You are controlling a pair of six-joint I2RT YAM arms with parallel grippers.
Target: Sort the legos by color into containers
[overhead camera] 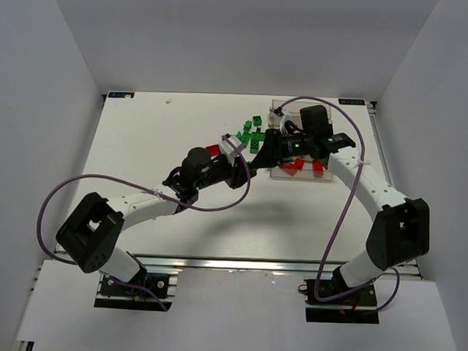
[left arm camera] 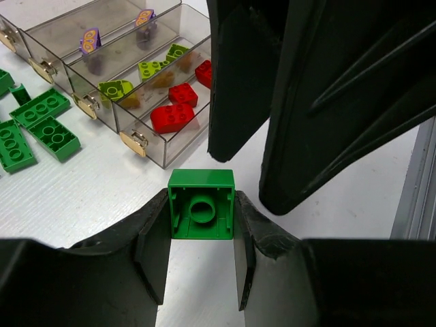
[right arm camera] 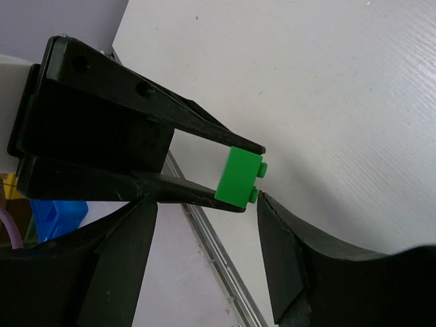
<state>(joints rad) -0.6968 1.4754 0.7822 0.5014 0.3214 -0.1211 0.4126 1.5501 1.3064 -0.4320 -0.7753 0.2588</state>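
My left gripper [left arm camera: 201, 212] is shut on a dark green brick [left arm camera: 201, 204], hollow underside toward the camera, held above the table. In the right wrist view the same brick [right arm camera: 240, 177] sits between the left gripper's two black fingertips. My right gripper [right arm camera: 204, 204] is open, its jaws wide apart just below that brick, one pad close to its studs. In the top view both grippers [overhead camera: 246, 159] [overhead camera: 268, 150] meet left of the clear containers [overhead camera: 304, 172]. The containers [left arm camera: 129, 116] hold red [left arm camera: 174, 117], yellow-green [left arm camera: 116, 88] and purple [left arm camera: 90, 41] bricks in separate bins.
Several loose green bricks [left arm camera: 41, 126] lie on the table left of the containers, also in the top view [overhead camera: 251, 130]. A red brick [overhead camera: 213, 149] lies by the left wrist. The right arm covers part of the containers. The table's metal edge rail [right arm camera: 218, 252] runs nearby.
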